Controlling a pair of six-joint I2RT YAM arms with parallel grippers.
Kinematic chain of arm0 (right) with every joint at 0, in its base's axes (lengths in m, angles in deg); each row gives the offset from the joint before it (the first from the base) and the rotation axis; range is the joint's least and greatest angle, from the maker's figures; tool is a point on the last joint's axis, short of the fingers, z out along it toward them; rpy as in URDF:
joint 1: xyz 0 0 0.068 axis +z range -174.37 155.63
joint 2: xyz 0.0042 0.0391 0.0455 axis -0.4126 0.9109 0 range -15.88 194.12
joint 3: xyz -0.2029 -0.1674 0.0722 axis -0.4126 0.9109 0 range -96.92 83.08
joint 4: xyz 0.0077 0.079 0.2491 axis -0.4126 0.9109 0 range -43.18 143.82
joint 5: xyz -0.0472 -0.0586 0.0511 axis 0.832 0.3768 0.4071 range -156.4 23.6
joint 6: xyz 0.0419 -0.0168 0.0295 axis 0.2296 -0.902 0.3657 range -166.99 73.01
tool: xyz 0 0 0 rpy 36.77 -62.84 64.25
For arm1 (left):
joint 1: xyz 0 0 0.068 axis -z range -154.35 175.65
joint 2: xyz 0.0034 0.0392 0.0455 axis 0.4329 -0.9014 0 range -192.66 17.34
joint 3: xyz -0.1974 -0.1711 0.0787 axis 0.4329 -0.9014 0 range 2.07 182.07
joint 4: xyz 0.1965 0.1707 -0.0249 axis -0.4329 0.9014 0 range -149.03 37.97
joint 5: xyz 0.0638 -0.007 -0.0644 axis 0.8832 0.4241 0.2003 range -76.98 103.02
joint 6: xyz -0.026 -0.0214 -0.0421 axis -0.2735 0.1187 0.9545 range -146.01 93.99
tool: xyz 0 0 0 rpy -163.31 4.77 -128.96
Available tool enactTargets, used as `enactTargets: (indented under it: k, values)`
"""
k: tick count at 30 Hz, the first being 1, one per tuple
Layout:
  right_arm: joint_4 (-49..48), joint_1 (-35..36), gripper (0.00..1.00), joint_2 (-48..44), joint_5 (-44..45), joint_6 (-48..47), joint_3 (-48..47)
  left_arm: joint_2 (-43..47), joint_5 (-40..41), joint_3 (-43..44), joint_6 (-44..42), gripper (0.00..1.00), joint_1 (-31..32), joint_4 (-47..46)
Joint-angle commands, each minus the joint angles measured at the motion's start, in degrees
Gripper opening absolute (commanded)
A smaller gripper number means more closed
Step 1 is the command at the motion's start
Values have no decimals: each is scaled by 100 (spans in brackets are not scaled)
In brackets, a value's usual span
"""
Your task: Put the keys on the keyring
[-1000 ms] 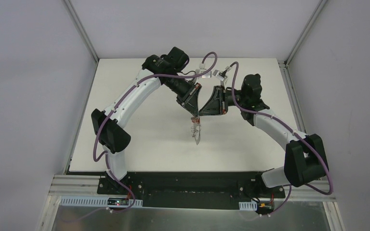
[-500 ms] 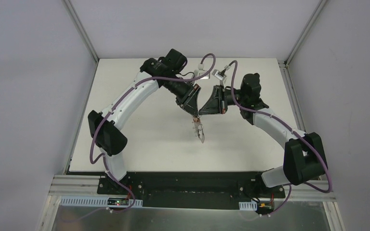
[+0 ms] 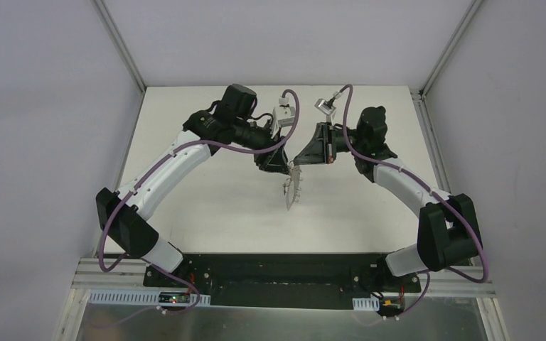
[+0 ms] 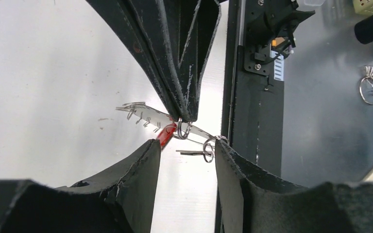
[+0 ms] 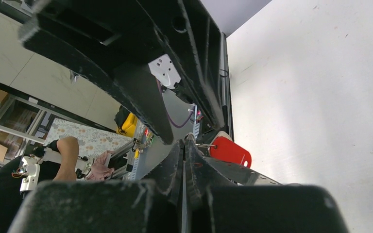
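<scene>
overhead, the left arm (image 3: 163, 170) and right arm (image 3: 405, 185) arch in from the near edge of the white tabletop (image 3: 206, 213) and meet above its middle, somewhat toward the far edge. the right gripper (image 3: 296, 165) has its jaws pressed together on the keyring (image 3: 291, 192), which hangs below the fingertips, off the tabletop, and shows edge-on as a thin grey band with small wire loops (image 4: 141, 116) along it. the left gripper (image 4: 187, 145) sits just beside it with its jaws apart, clamping nothing, both fingers to the same side of the band. the red key (image 5: 230, 151) hangs at the band, right by the right gripper's tips. a small split ring (image 4: 209, 147) with a thin metal piece on it lies against one left finger; whether that piece is the second key i cannot tell.
</scene>
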Motion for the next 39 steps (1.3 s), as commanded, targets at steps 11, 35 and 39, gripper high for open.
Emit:
enactTargets:
  k: [11, 35, 39]
  values:
    - [-710, -135, 0, -4, 114, 438, -237, 282, -146, -634, -219, 41, 4, -1204]
    - [-724, -223, 0, -52, 160, 389, -160, 270, -484, -783, 33, 24, 181, -1299]
    - [-719, -271, 0, -82, 127, 347, -102, 296, -333, -696, 16, 31, 123, -1176]
